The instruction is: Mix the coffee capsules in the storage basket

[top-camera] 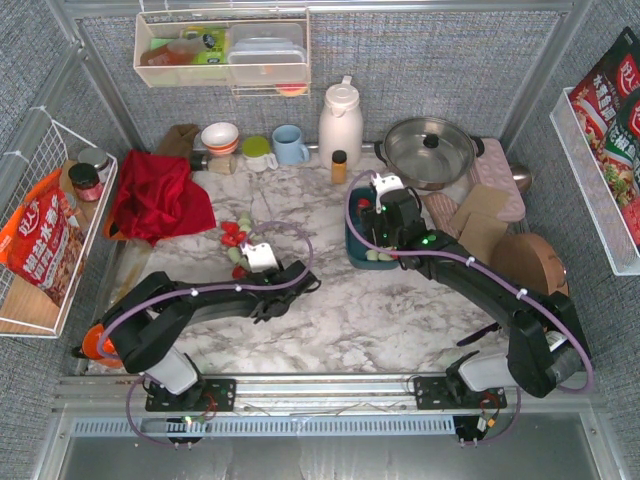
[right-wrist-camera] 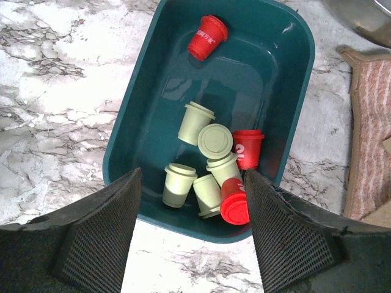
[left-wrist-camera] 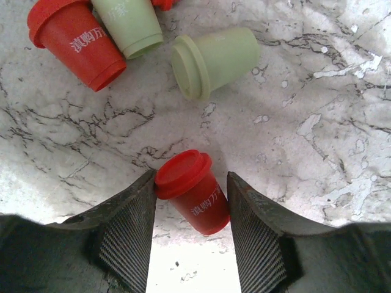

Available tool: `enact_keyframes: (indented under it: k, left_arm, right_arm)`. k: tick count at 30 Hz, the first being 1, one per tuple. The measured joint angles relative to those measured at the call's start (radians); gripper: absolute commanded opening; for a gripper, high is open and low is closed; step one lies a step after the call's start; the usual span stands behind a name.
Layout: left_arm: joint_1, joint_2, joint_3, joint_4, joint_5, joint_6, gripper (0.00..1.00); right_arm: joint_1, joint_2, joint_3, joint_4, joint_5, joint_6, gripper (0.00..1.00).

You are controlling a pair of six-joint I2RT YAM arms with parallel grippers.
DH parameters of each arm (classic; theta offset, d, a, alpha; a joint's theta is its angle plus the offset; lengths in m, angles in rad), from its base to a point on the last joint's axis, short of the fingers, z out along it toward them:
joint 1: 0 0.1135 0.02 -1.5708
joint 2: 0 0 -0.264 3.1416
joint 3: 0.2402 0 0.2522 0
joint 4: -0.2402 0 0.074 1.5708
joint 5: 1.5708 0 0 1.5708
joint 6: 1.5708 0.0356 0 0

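Loose red and mint-green coffee capsules (top-camera: 237, 238) lie on the marble, left of centre. My left gripper (left-wrist-camera: 190, 183) is closing on a red capsule (left-wrist-camera: 194, 192) that lies tilted on the marble; one finger nears its lid, the other its base. Ahead of it lie a green capsule (left-wrist-camera: 211, 61), another green one (left-wrist-camera: 129, 24) and a red one (left-wrist-camera: 76, 43). The dark teal storage basket (right-wrist-camera: 159, 85) (top-camera: 355, 245) holds several green capsules (right-wrist-camera: 198, 125) and three red ones (right-wrist-camera: 208, 36). My right gripper (right-wrist-camera: 192, 177) hangs open over the basket's near end, holding nothing.
A red cloth (top-camera: 155, 195) lies at the back left. A steel pot (top-camera: 430, 150), white flask (top-camera: 340, 120), amber bottle (top-camera: 339, 165), blue mug (top-camera: 290, 145) and bowls (top-camera: 220, 135) line the back. White wire baskets (top-camera: 50, 220) hang on both side walls. A pink mat (right-wrist-camera: 369, 122) lies right of the basket.
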Motion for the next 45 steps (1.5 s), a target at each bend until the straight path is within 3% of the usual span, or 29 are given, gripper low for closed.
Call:
enact_keyframes:
  k: [11,21,25,35,45]
  left_arm:
    - [0.000,0.027,0.036,-0.005,0.002,-0.011,0.55]
    - [-0.014,-0.154,-0.039,0.167,0.019,0.237,0.55]
    - [-0.014,-0.198,-0.059,0.215,0.026,0.296,0.60]
    - [-0.006,-0.116,0.114,-0.214,0.000,-0.179,0.63]
    - [-0.010,-0.010,0.173,-0.272,0.069,-0.393,0.61]
  right_arm:
    - [0.000,0.000,0.002,-0.005,-0.019,0.003,0.72]
    - [0.000,-0.021,0.026,-0.034,-0.090,0.025,0.72]
    - [0.000,-0.025,0.046,-0.064,-0.139,0.030,0.72]
    - [0.000,-0.006,0.069,-0.078,-0.164,0.030,0.72]
    - [0.000,0.002,0.069,-0.083,-0.182,0.030,0.72]
